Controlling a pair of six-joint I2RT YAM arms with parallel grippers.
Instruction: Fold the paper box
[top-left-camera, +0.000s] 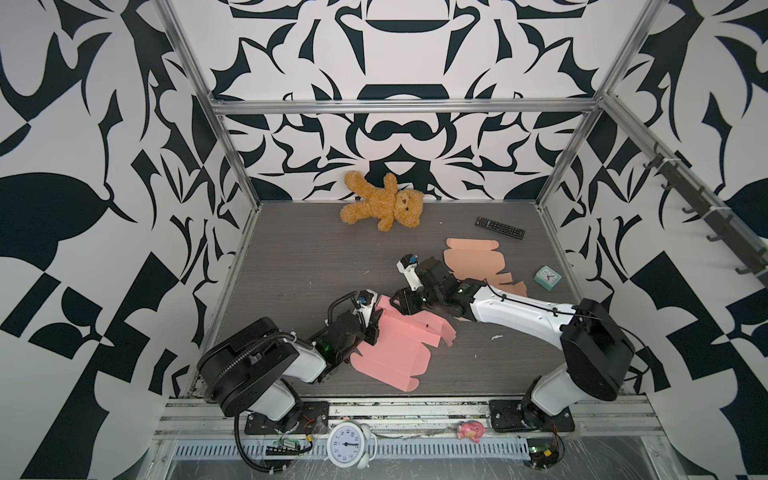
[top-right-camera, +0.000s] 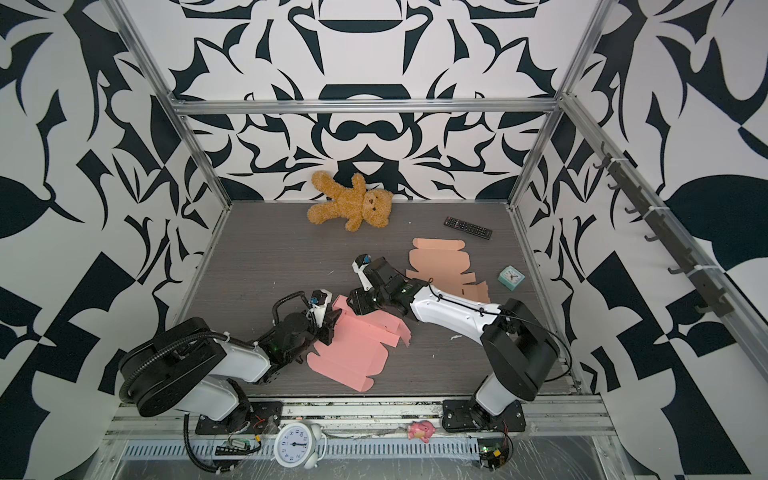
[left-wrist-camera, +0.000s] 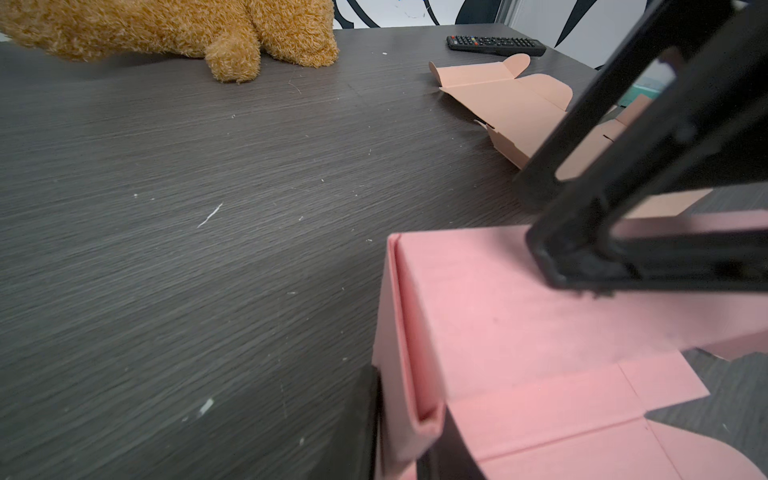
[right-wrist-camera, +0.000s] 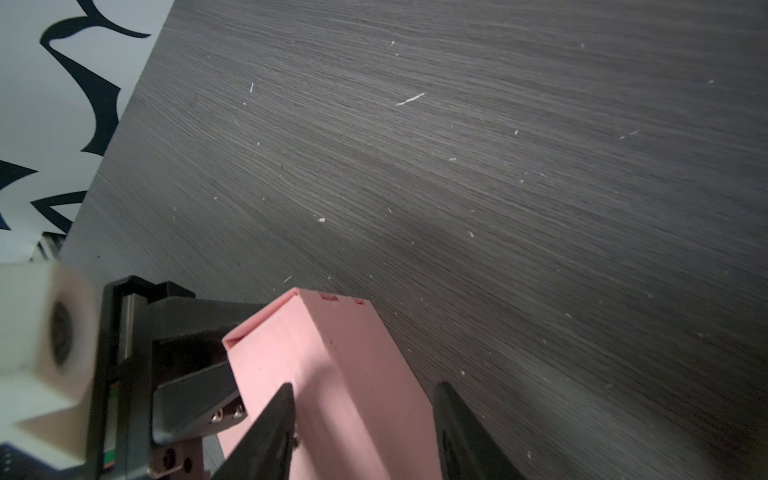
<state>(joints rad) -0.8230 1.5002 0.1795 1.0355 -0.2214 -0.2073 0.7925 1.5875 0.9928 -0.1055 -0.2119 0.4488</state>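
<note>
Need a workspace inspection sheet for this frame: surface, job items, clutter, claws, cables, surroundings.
Surface: dark wood-grain table, scattered white flecks.
Job's things: pink box blank partly folded, one doubled wall raised; peach blank unfolded, farther back.
Clutter: teddy bear, remote and teal clock on the table; white alarm clock and pink toy on the front rail.
Claws: left claw shut on the raised wall; right claw open, straddling the same wall.
Cables: corrugated hose at the left arm; thin black cable along the right arm.
Surroundings: patterned walls, aluminium frame, hook rail.
</note>
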